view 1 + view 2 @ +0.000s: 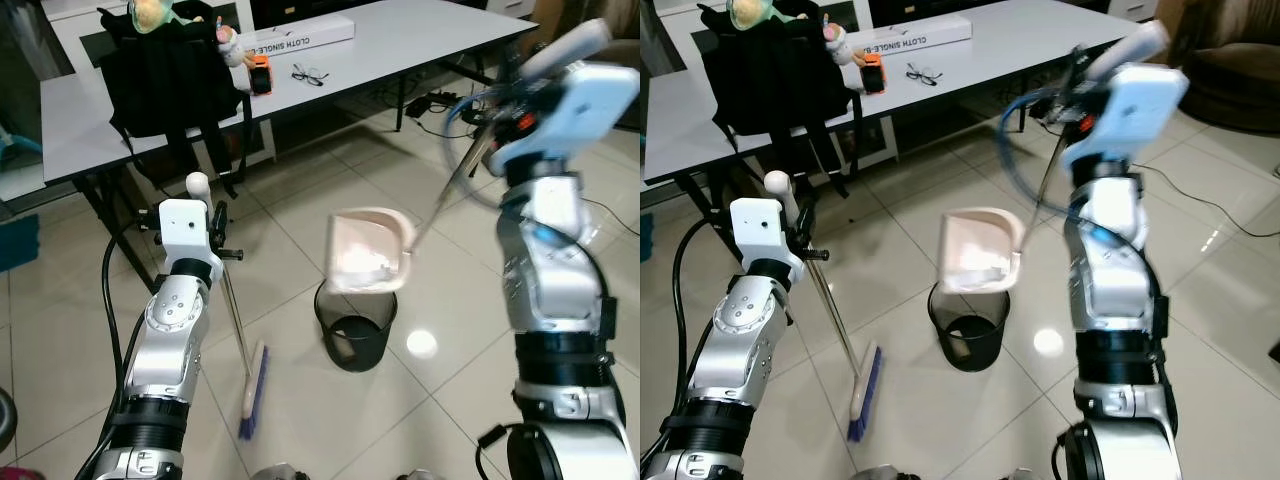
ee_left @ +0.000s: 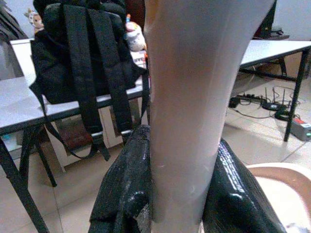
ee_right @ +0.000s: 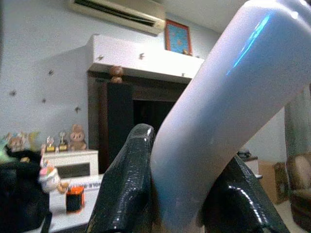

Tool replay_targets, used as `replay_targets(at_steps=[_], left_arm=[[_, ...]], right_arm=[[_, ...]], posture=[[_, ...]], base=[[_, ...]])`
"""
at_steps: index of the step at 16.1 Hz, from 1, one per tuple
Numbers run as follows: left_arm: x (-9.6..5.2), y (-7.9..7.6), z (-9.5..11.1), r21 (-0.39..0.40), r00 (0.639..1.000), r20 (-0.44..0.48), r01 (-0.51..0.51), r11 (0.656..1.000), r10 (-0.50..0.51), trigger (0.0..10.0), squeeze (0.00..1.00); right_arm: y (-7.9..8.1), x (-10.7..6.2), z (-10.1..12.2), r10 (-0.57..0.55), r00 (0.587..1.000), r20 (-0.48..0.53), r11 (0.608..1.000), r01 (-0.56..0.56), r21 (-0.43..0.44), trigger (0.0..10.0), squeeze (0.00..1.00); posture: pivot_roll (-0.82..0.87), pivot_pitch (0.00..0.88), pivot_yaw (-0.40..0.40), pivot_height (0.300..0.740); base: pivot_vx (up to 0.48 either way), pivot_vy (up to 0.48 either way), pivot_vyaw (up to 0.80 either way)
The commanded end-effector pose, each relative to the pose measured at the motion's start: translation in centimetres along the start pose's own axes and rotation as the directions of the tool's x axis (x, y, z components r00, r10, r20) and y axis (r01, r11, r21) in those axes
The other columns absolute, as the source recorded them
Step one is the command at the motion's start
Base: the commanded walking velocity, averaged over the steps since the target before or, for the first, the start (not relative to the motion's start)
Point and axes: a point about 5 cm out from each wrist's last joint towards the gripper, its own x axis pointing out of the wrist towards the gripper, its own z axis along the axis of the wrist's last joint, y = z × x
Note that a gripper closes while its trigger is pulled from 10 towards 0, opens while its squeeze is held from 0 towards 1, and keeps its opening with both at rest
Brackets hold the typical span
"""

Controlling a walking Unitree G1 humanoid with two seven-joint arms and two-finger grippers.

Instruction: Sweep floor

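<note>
Nearest the head camera, two silver arms frame the tiled floor [image 1: 300,215]. On the robot's left, the left pincer [image 2: 180,194] is clamped on the pale handle of one broom [image 1: 243,375]; its thin shaft runs down to a blue-bristled head resting on the floor, just beside a black mesh wastebasket [image 1: 356,327]. On the right, the right pincer [image 3: 187,194] is closed around the white grip of one long-handled dustpan [image 1: 368,250], held raised and tilted directly above the wastebasket, with pale debris lying in its tray.

The head views give the whole layout; the wrist views give the grips. The left wrist view shows both black fingers [image 2: 124,189] pressing against the handle, and beyond them the straps of a black backpack [image 2: 82,58] hanging off the white surface [image 1: 420,35]. The right wrist view looks upward instead, showing one air conditioner [image 3: 116,12] high on the wall, one framed picture [image 3: 177,36] and a dark cabinet.

On the surface sit one backpack, one pair of glasses [image 1: 309,74], one long white box [image 1: 295,38] and one small orange item [image 1: 260,73].
</note>
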Motion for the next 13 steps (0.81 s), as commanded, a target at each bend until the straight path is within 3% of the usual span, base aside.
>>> replay_targets(at_steps=[1, 2, 4, 6, 7, 8, 11, 13], left_arm=[[0.2, 0.3, 0.8, 0.009, 0.999, 0.032, -0.009, 1.0, 0.008, 10.0, 0.0], [0.2, 0.3, 0.8, 0.009, 0.999, 0.032, -0.009, 1.0, 0.008, 10.0, 0.0], [0.2, 0.3, 0.8, 0.007, 0.999, 0.031, -0.009, 1.0, 0.009, 10.0, 0.0], [0.2, 0.3, 0.8, 0.007, 1.0, 0.03, -0.009, 1.0, 0.009, 10.0, 0.0], [0.2, 0.3, 0.8, 0.007, 1.0, 0.03, -0.009, 1.0, 0.008, 10.0, 0.0], [0.2, 0.3, 0.8, 0.007, 1.0, 0.03, -0.007, 1.0, 0.007, 10.0, 0.0], [0.2, 0.3, 0.7, 0.006, 1.0, 0.029, -0.005, 1.0, 0.005, 10.0, 0.0], [0.2, 0.3, 0.7, 0.005, 1.0, 0.029, -0.001, 1.0, 0.001, 10.0, 0.0]], right_arm=[[1.2, 0.3, 2.0, 0.073, 0.99, 0.121, 0.997, -0.07, -0.022, 10.0, 0.0], [1.2, 0.3, 2.0, 0.073, 0.99, 0.121, 0.997, -0.07, -0.022, 10.0, 0.0], [4.7, -0.8, 1.7, 0.31, 0.94, 0.143, 0.944, -0.287, -0.162, 10.0, 0.0], [6.6, -1.9, 1.2, 0.433, 0.89, 0.143, 0.89, -0.396, -0.226, 10.0, 0.0], [7.0, -2.1, 1.1, 0.449, 0.882, 0.144, 0.882, -0.412, -0.231, 10.0, 0.0], [8.5, -3.1, 0.7, 0.546, 0.827, 0.134, 0.822, -0.498, -0.274, 10.0, 0.0], [9.2, -3.7, 0.4, 0.569, 0.81, 0.143, 0.813, -0.528, -0.246, 10.0, 0.0], [9.7, -4.2, 0.2, 0.609, 0.782, 0.135, 0.783, -0.564, -0.264, 10.0, 0.0]], posture=[[-0.02, 0.039, 0.1, 0.74], [-0.02, 0.039, 0.1, 0.74], [-0.02, 0.038, 0.099, 0.74], [-0.02, 0.038, 0.099, 0.74], [-0.02, 0.038, 0.099, 0.74], [-0.02, 0.038, 0.099, 0.74], [-0.02, 0.025, 0.096, 0.74], [-0.02, 0.023, 0.095, 0.74]], base=[[0.0, 0.0, 0.0], [0.0, 0.0, 0.0], [0.0, 0.0, 0.0], [0.0, 0.0, 0.0], [0.0, 0.0, 0.0], [0.0, 0.0, 0.0], [0.0, 0.0, 0.0], [0.0, 0.0, 0.0]])
